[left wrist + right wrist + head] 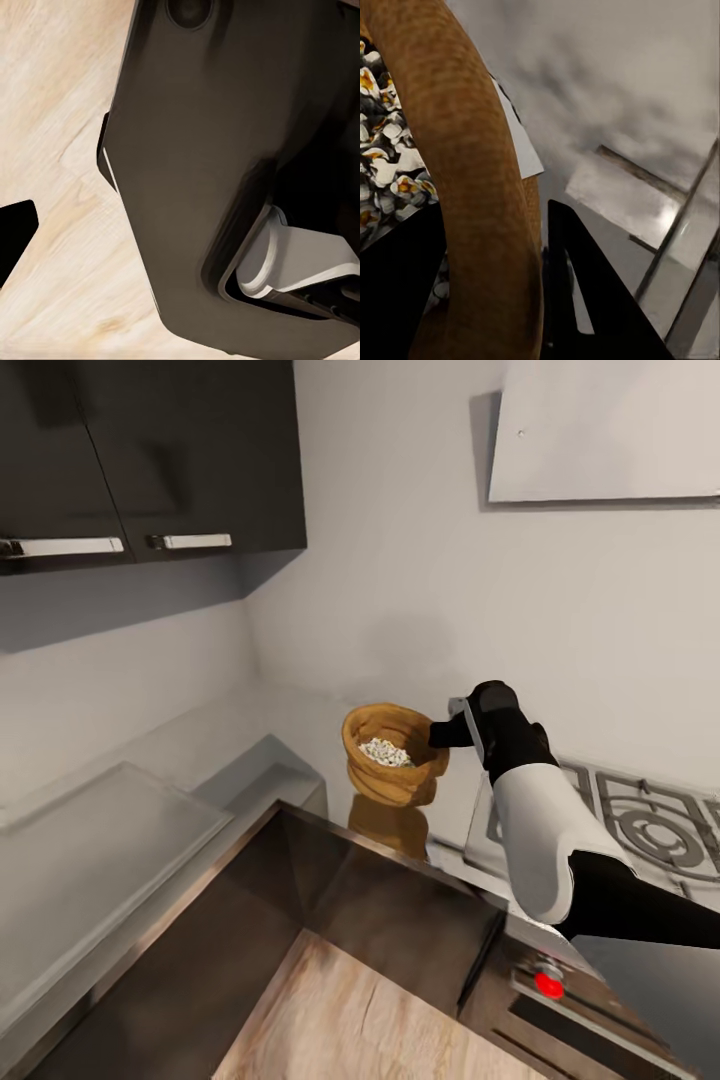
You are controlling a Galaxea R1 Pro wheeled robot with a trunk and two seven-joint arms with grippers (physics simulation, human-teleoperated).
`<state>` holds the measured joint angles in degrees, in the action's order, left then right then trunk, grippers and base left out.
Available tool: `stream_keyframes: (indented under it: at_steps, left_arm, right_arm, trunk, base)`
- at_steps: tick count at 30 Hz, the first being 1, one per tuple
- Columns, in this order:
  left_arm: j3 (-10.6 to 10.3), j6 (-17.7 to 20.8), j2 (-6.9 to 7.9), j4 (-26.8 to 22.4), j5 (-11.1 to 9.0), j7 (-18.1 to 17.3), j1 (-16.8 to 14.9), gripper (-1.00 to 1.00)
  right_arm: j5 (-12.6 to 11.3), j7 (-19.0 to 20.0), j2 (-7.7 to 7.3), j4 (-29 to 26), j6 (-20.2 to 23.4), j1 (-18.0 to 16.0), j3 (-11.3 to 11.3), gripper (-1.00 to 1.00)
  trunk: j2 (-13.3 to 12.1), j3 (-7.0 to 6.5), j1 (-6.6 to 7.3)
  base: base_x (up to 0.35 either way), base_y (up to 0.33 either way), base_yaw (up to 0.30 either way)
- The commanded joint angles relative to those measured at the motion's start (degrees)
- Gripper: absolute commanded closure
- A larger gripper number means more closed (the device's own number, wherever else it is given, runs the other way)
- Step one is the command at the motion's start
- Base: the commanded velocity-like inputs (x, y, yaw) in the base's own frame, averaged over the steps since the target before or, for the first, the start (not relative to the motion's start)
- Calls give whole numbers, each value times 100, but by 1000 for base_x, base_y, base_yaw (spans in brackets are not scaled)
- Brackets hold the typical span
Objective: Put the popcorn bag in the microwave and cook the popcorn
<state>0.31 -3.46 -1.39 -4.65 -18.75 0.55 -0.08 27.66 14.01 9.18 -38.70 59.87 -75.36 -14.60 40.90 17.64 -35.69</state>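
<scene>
Right end effector point(495, 300) pinches popcorn bag's point(392, 765) thick, ribbed tan rim.

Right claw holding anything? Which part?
Right claw straddles the thick rolled rim of the squat tan-brown popcorn bag, one finger inside, one outside; a closed grip cannot be told.

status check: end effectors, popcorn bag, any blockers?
Right end effector straddling the popcorn bag rim, one finger outside, one inside. Bag upright on the countertop, popcorn inside. Left end effector state unclear. No blockers seen.
</scene>
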Motion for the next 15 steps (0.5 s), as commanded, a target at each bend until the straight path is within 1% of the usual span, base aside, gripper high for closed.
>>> stream_keyframes:
  at_steps: [1,15]
  left_arm:
    - [2,-14,-1,-1,-23,6,-1,-100]
    - [-15,-14,-1,-1,-5,1,-1,-100]
  right_arm:
    - [56,44,6,-6,13,-5,-34,100]
    - [56,43,4,-6,13,-5,-46,100]
  trunk:
    - [7,8,3]
    - [7,8,3]
  base:
    - [-346,0,0]
    - [-346,0,0]
